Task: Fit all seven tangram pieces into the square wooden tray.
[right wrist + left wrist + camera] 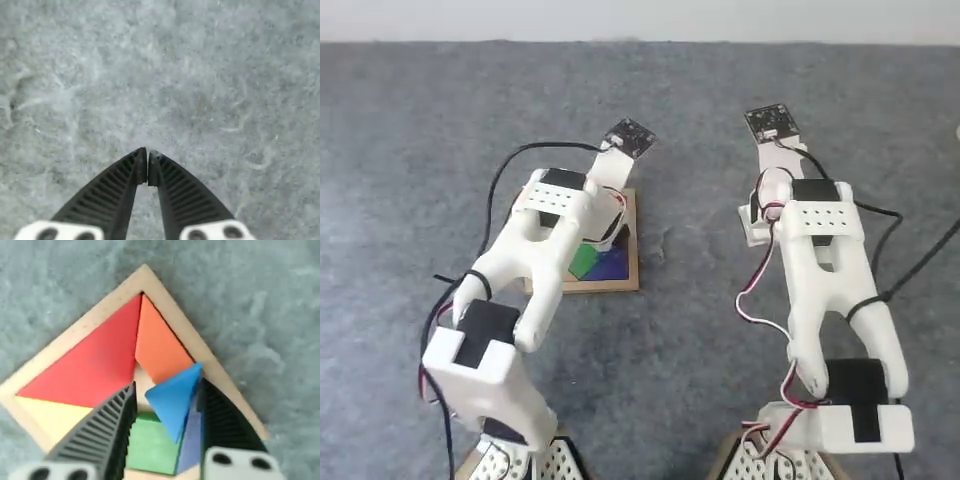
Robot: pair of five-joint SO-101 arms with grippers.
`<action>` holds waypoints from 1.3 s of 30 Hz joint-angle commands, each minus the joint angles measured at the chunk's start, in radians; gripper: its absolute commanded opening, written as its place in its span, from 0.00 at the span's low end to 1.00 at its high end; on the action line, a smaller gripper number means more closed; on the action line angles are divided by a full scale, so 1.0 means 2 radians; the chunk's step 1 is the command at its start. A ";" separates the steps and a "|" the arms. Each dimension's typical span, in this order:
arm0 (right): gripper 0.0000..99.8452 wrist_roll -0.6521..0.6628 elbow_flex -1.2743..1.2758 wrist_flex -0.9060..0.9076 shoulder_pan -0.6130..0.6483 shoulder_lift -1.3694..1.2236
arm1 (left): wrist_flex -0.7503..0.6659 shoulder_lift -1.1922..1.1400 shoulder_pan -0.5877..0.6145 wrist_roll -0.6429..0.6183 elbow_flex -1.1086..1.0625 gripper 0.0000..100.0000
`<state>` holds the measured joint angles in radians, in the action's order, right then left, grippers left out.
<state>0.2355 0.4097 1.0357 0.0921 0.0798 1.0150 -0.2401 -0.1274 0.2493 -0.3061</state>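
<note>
The square wooden tray (101, 304) lies on the grey carpet under my left arm (552, 225). In it lie a large red triangle (95, 365), an orange piece (161, 349), a yellow triangle (56, 418), a green piece (150, 446) and a dark blue piece (191, 441). My left gripper (167, 389) hangs just over the tray, part open around a light blue triangle (175, 396) that is tilted on edge above a bare wooden gap. In the high view the tray (620, 284) shows green (585, 263) and blue (614, 266). My right gripper (147, 153) is shut with nothing in it, over bare carpet.
Grey carpet (700, 300) covers the whole table, with open room between the two arms and beyond them. Black cables (510, 175) loop from both arms. The right arm (825, 270) stands well to the right of the tray.
</note>
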 commanded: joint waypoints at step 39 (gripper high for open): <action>0.01 -0.005 0.008 -0.013 -0.003 0.012 | 0.150 -0.050 -0.040 0.081 0.119 0.12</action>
<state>0.2355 0.4342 1.0249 0.0921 0.0798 1.3050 -0.3153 -0.1580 0.2984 -0.1082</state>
